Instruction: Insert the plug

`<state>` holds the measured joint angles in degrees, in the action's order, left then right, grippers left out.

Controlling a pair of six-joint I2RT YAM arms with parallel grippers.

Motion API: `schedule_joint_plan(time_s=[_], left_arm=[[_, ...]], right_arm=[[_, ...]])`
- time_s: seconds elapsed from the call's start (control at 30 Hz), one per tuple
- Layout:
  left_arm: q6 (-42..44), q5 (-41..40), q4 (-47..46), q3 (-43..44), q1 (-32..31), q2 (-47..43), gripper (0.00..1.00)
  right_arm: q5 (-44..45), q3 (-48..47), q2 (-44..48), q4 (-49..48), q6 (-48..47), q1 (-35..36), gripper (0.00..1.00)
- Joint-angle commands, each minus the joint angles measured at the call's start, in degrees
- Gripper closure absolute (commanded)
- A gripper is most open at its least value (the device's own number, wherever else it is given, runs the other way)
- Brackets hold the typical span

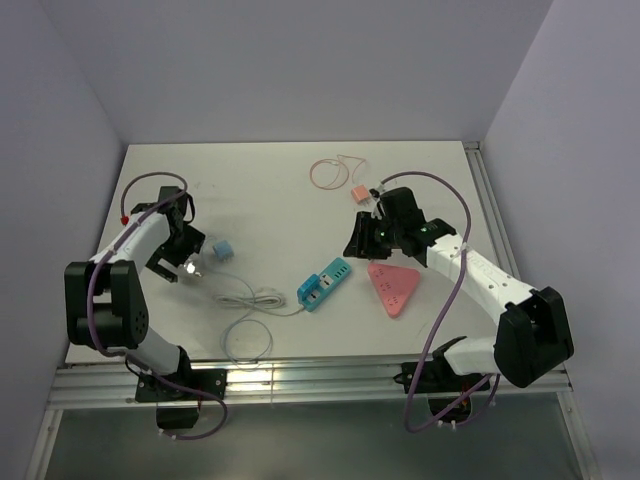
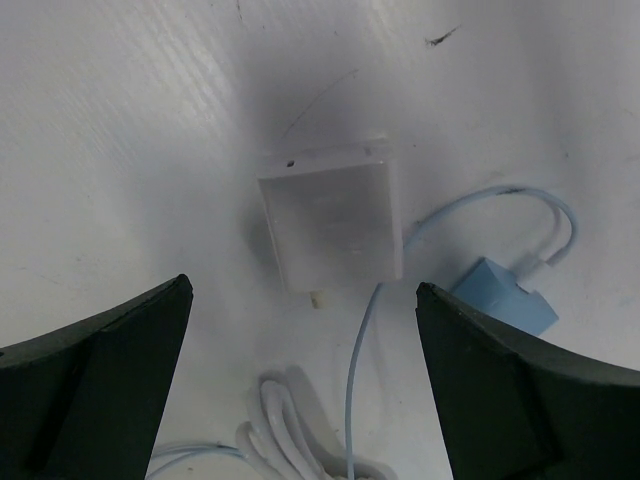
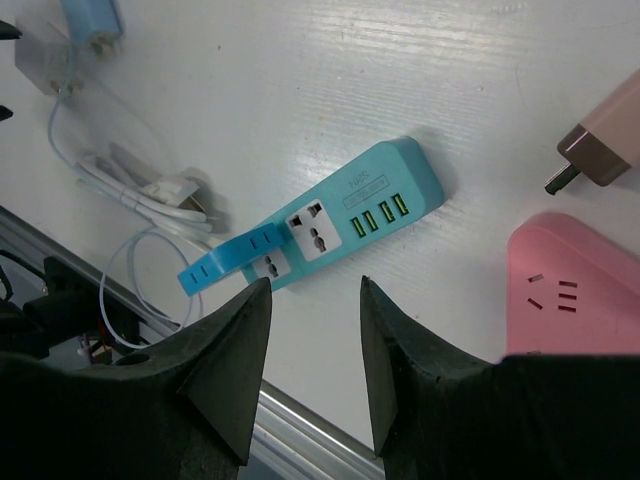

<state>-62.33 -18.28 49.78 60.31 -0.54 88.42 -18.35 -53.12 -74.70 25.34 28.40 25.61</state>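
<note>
1. Left fingers (image 2: 100, 370): spread wide, released. White plug (image 2: 330, 225) lies flat on the counter (image 2: 120, 120) beyond the tips.
2. Plug's long axis 12–6 in the left wrist view; prong end faces 6 o'clock.
3. Right fingers (image 3: 225, 370): part-spread, empty, above the teal power strip (image 3: 330, 225); strip axis 8–2, label unreadable.
4. Top view: plug at the strip's 9 o'clock, well apart.

a white table (image 1: 270, 190) is being occupied near its middle by a teal power strip (image 1: 324, 284), with a pink triangular socket block (image 1: 394, 288) just beside it. a white adapter (image 2: 332, 222), a small blue plug (image 1: 222, 249) and a coiled white cable (image 1: 262, 298) are lying at the left. a pink plug (image 1: 360, 193) and a thin looped cord (image 1: 324, 176) are lying toward the far edge.
</note>
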Motion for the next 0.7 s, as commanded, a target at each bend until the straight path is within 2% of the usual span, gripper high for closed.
schedule_joint_plan(time_s=[0.0, 0.2, 0.3, 0.47, 0.53, 0.57, 0.6, 0.67], left_arm=[[-2.89, -0.09, -2.93, -0.98, 0.45, 1.40, 0.01], [-4.21, -0.17, -6.18, -2.57, 3.43, 4.74, 0.05], [-4.56, 1.23, -7.68, -3.62, 4.49, 5.79, 0.14], [-3.25, 2.46, -10.48, -6.34, 5.28, 6.32, 0.45], [-1.50, 4.56, -11.28, -7.22, 5.37, 6.24, 0.83], [-0.44, 6.05, -12.68, -8.01, 5.98, 5.97, 0.94], [0.62, 7.28, -13.04, -8.28, 6.25, 5.45, 1.00], [2.47, 8.61, -12.69, -8.37, 6.25, 1.51, 1.00]], right_arm=[[-1.69, -0.05, 0.34, -2.93, -0.81, -0.21, 0.52], [-1.87, 0.04, 0.60, -3.02, -0.81, -0.29, 0.53], [-1.51, -0.14, 0.52, -2.58, -0.72, -0.29, 0.53], [-0.29, -0.31, 1.13, -2.23, -0.28, -0.12, 0.53], [0.59, -0.66, 1.22, -2.05, -0.01, 0.14, 0.53], [1.12, -1.19, 1.13, -1.70, -0.10, 0.76, 0.53], [1.30, -1.63, 1.31, -1.61, -0.45, 1.11, 0.53], [2.26, -2.85, 1.83, -1.96, -1.07, 2.51, 0.53]])
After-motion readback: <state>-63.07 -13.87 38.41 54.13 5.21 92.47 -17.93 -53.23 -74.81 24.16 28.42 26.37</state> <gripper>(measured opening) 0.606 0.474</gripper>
